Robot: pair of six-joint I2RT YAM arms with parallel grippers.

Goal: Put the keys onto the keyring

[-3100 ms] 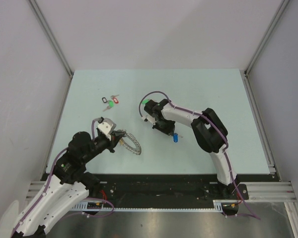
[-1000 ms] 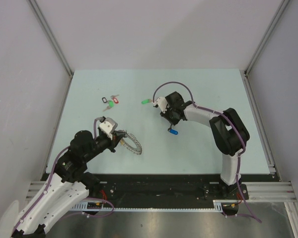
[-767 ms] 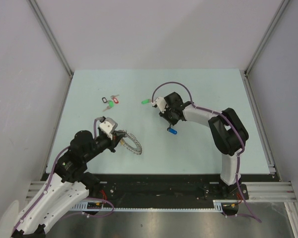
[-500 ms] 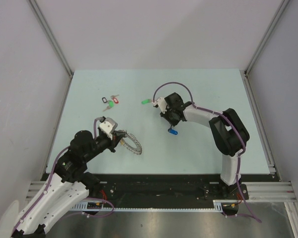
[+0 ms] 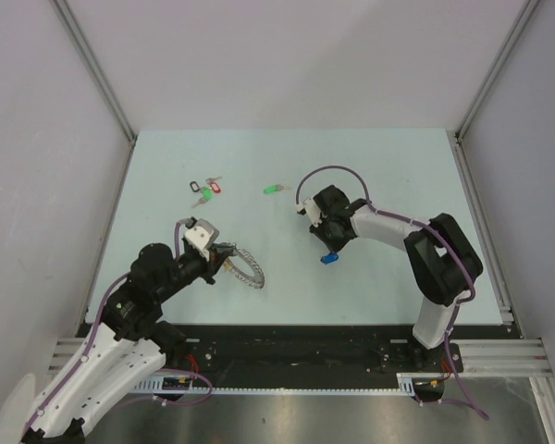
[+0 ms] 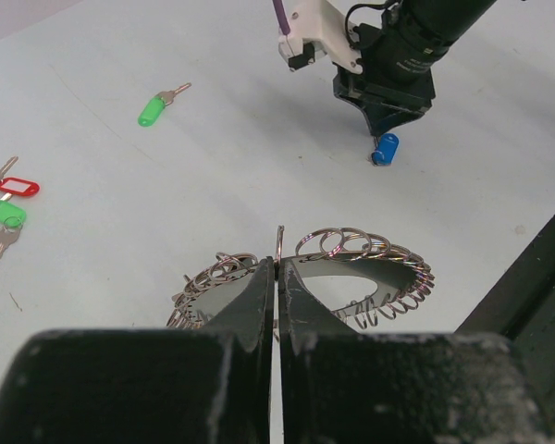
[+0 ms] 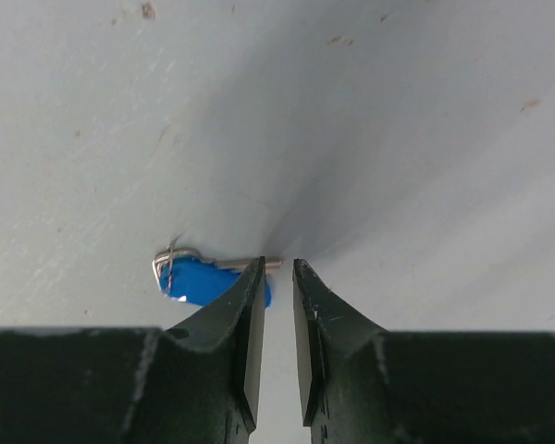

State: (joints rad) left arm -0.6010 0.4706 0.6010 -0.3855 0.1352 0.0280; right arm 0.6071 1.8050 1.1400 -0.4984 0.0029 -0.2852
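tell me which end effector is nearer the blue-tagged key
Right. The right end effector is directly over the blue-tagged key. The left end effector is off to its left, shut on the keyring.

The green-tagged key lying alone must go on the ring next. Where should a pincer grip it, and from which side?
Probably the green tag, from straight above, jaws spanning its narrow width. The key lies flat on the table with nothing touching it, and the plastic tag is bulkier than the thin metal blade, so it offers more to pinch.
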